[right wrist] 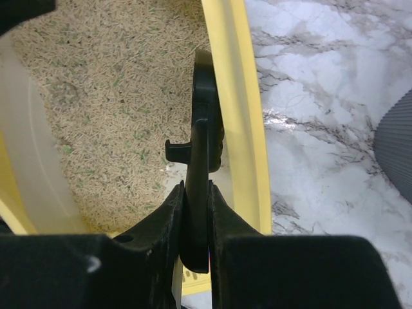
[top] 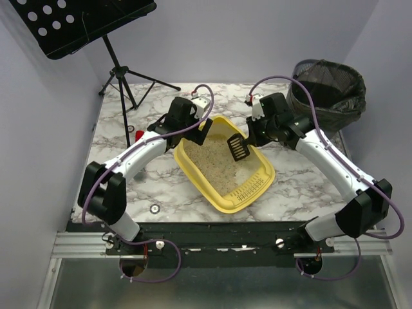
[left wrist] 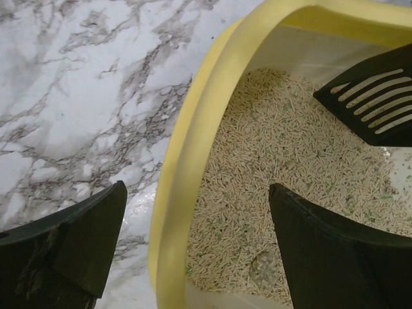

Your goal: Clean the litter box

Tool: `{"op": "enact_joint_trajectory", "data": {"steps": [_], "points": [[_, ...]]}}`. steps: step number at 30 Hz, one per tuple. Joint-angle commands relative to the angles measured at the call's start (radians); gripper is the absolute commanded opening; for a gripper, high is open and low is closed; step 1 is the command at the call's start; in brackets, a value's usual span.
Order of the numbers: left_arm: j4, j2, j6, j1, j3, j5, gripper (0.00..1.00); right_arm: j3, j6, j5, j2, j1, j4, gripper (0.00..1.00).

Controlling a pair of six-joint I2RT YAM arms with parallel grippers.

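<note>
1. The litter box [top: 217, 129] is a shallow yellow tray in the middle of the marble table [top: 302, 187]. In the top view its long axis runs from 11 o'clock to 5 o'clock.
2. Its slotted sieve section [top: 252, 188] is at the 5 o'clock end. Beige litter [left wrist: 283, 167] with a few green flecks covers most of the rest of the floor.
3. The left fingers [left wrist: 71, 251] are spread wide at the tray's 10 o'clock rim. One is over the table outside the rim and the other is over the litter inside. The wrist view does not show whether either one touches anything.
4. The right fingers [right wrist: 154, 232] are pressed together on the handle of a black slotted scoop [top: 238, 148], pinching it edge-on just inside the 2 o'clock rim.
5. The scoop's head points toward the tray's centre, above the litter and near the far wall.
6. A grey bin [top: 328, 90] lined with a black bag stands at 2 o'clock from the tray, at the table's far corner.
7. A black music stand [top: 77, 22] stands at 10 o'clock, with its tripod feet on the table's far edge.
</note>
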Motion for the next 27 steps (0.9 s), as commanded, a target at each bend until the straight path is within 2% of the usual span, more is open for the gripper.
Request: {"op": "enact_joint_trajectory", "data": {"steps": [1,3,7,9,10,13,19,22,27], "points": [[-0.082,0.079,0.021,0.007,0.046,0.089,0.99,-0.039,0.093,-0.102,-0.048,-0.006,0.025,0.00],[-0.097,0.113,-0.016,0.005,0.037,0.055,0.96,-0.076,0.162,-0.128,-0.094,-0.001,0.005,0.01],[-0.116,0.134,-0.069,0.004,0.024,0.018,0.83,-0.188,0.264,-0.165,-0.217,0.003,0.069,0.00],[-0.117,0.136,-0.083,0.002,0.012,-0.015,0.81,-0.235,0.310,-0.170,-0.257,0.003,0.077,0.01],[-0.130,0.137,-0.098,-0.001,0.010,-0.046,0.74,-0.249,0.320,-0.176,-0.292,0.005,0.080,0.01],[-0.154,0.134,-0.132,-0.016,-0.009,-0.086,0.62,-0.300,0.354,-0.200,-0.341,0.006,0.089,0.01],[-0.232,0.096,-0.203,-0.102,-0.046,-0.285,0.49,-0.323,0.388,-0.172,-0.375,0.006,0.020,0.01],[-0.294,0.084,-0.279,-0.144,-0.049,-0.380,0.47,-0.309,0.402,-0.158,-0.369,0.006,-0.052,0.01],[-0.349,0.076,-0.384,-0.170,-0.069,-0.439,0.39,-0.285,0.439,-0.139,-0.367,0.006,-0.148,0.01]]}}
